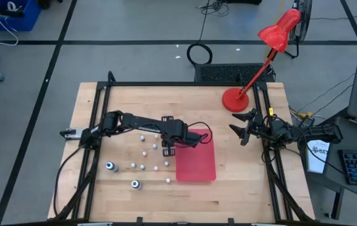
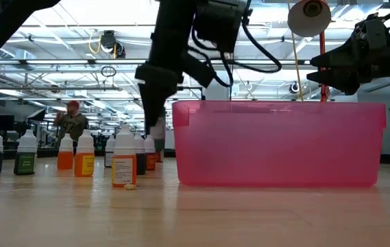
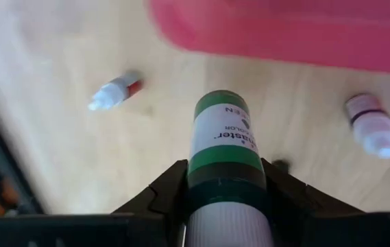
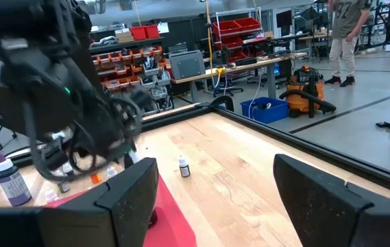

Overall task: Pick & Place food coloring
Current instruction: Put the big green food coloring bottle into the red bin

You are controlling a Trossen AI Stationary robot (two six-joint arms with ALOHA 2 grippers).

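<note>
I have the left gripper (image 3: pixel 225 192) clamped around a green-labelled food coloring bottle (image 3: pixel 224 140), just beside the red tray's (image 1: pixel 197 168) far-left corner, so this is the pick. Next, I judge, I must lift it straight and carry it over the tray wall. More bottles (image 1: pixel 111 166) stand scattered on the table (image 1: pixel 241 188). Farthest off, the right gripper (image 1: pixel 244 127) waits at the right edge, fingers apart.
</note>
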